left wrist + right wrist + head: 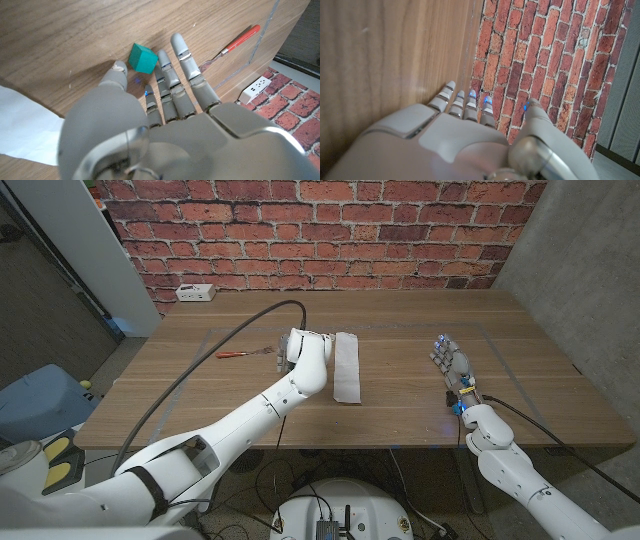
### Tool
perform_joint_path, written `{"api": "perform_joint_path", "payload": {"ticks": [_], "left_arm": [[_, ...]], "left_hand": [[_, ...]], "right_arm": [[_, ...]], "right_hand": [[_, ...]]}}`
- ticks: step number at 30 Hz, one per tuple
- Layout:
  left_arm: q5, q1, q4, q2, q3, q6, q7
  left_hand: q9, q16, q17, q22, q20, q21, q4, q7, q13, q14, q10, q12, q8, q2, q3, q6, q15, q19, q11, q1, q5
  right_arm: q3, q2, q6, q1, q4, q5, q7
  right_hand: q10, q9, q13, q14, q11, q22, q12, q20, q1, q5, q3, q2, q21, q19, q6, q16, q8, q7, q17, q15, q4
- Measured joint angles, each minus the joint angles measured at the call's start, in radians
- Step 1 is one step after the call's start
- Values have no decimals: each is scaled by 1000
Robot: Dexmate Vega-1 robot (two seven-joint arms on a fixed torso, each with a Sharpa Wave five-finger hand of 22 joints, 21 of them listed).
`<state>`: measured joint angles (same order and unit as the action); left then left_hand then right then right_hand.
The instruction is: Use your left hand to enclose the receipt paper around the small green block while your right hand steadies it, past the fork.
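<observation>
Left hand [170,125] by teal-green cube [142,58]

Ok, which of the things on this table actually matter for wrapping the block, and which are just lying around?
Part of the job:
small green block, just beyond the left hand
receipt paper, a white strip flat on the table
red-handled fork, the landmark
right hand, waiting apart from the paper

Just lying about:
white power strip at the table's far edge

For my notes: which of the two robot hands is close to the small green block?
The left hand: its fingertips reach beside the small green cube-shaped block. The right hand waits far away.
</observation>
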<state>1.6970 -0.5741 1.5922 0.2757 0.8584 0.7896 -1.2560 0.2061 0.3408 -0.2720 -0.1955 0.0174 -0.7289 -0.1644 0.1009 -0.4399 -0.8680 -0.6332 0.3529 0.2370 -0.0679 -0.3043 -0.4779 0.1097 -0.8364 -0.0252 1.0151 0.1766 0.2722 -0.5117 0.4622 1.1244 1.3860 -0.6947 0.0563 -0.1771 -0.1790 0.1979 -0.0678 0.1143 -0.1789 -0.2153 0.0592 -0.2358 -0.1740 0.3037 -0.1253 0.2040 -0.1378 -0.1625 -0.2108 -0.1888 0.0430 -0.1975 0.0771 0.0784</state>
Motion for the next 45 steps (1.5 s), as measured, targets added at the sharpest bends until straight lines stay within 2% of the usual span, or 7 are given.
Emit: {"api": "perform_joint_path", "payload": {"ticks": [5, 7, 15, 20, 31, 35, 45], "left_arm": [[-3, 14, -25, -1, 21, 6, -3], [-3, 16, -35, 0, 26, 10, -3], [-5, 29, -94, 7, 64, 35, 29], [-5, 20, -98, 26, 78, 64, 79], [-93, -68, 41, 85, 44, 107, 336], [-128, -105, 112, 105, 19, 103, 428], [-210, -150, 215, 138, -20, 83, 695]], "left_hand": [[-9, 20, 23, 5, 53, -43, -9, -56, -13, -121, -143, 52, 8, -9, -42, -55, 29, -50, -29, 78, 9], [-182, 30, 30, 5, 67, -59, -12, -131, -13, -169, -194, 69, 8, -9, -62, -110, 46, -64, -37, 107, 15], [-179, 86, 16, 5, 105, -116, -9, -227, -25, -284, -267, 125, 8, -60, -105, -121, 54, -109, 32, 206, 21], [-177, 93, 10, 5, 106, -122, -9, -231, -29, -300, -282, 131, 9, -61, -108, -126, 62, -110, 27, 212, 27], [-143, 97, 1, 5, 106, -134, -1, -192, -42, -364, -349, 132, 143, -61, -121, -199, 112, -110, -36, 212, 27], [41, 95, -3, 10, 106, -139, -1, -124, -54, -374, -370, 147, 133, -53, -121, -447, 123, -110, -72, 203, 32], [60, 89, -9, 10, 106, -149, -1, -119, -63, -374, -377, 149, 141, -49, -121, -459, 123, -110, -79, 200, 32]], "right_arm": [[-1, 0, 1, 0, 0, 2, 3], [-2, 0, 2, 2, 2, 4, 6], [-3, -5, 0, 13, 23, 20, 32], [-4, -7, -5, 17, 31, 27, 43], [-2, -6, -7, 15, 34, 36, 48], [-2, -6, -4, 15, 38, 39, 50], [-8, -9, 9, 24, 51, 42, 54]], "right_hand": [[-4, 0, 0, -6, 4, 0, 0, 0, 4, 0, -4, 4, 0, 0, 0, -2, 0, 0, 0, 5, -4], [-3, 0, 0, -6, 4, 0, 0, 0, 4, 0, 0, 4, 0, 0, 0, -4, 0, 0, 0, 5, -8], [-3, 0, 0, -6, 4, 0, 0, 3, 4, 0, 0, 4, 0, -3, 0, -4, 0, 0, 0, 5, -8], [-3, 0, 0, -5, 4, 0, 0, 3, 4, 0, 0, 4, 0, -3, 0, -4, 0, 0, 0, 5, -8], [-9, 0, 0, -5, 9, 0, 0, -2, 11, 0, 0, 0, 0, -9, 0, -4, 0, 0, 0, 5, -8], [-9, 0, 0, -5, 9, 0, 0, -2, 14, 0, 0, 3, 0, -9, 0, -4, 0, 0, 0, 5, -8], [-9, 0, 0, -5, 9, 0, 0, -6, 13, 0, 0, 3, 0, -13, 0, -4, 0, 0, 2, 5, -8]]}}
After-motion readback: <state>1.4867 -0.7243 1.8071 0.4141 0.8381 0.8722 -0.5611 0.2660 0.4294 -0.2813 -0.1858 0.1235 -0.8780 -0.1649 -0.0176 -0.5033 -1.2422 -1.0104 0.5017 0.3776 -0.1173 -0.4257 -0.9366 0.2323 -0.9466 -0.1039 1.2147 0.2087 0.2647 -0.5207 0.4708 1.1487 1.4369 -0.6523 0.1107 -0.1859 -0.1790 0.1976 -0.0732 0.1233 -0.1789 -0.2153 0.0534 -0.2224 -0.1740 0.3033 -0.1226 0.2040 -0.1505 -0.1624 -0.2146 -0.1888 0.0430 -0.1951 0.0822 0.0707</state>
